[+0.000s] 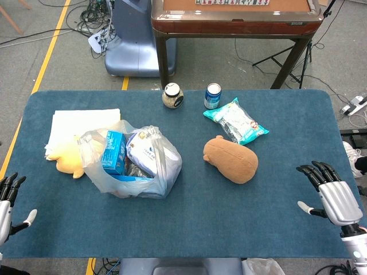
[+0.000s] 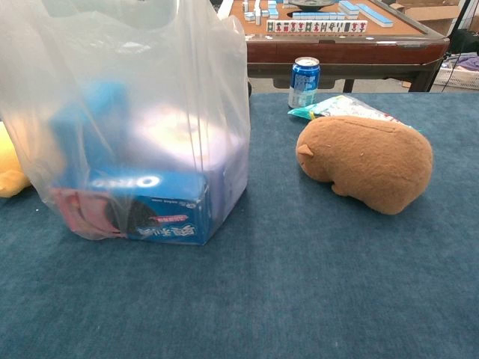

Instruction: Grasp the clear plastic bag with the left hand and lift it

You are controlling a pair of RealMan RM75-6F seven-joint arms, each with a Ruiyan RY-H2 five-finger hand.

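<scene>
The clear plastic bag [image 1: 133, 162] stands left of centre on the blue table [image 1: 189, 229], with blue snack boxes and packets inside. In the chest view the clear plastic bag [image 2: 131, 120] fills the left half, close to the camera. My left hand [image 1: 8, 201] hovers at the table's near left edge, fingers spread, holding nothing, well left of the bag. My right hand [image 1: 332, 196] is at the near right edge, fingers also spread and empty. Neither hand shows in the chest view.
A yellow plush [image 1: 67, 156] and white cloth [image 1: 77, 123] lie just left of the bag. A brown plush [image 1: 231, 160] sits to its right, with a snack packet [image 1: 236, 120], blue can [image 1: 213, 95] and jar [image 1: 172, 95] farther back. A mahjong table [image 1: 235, 20] stands beyond.
</scene>
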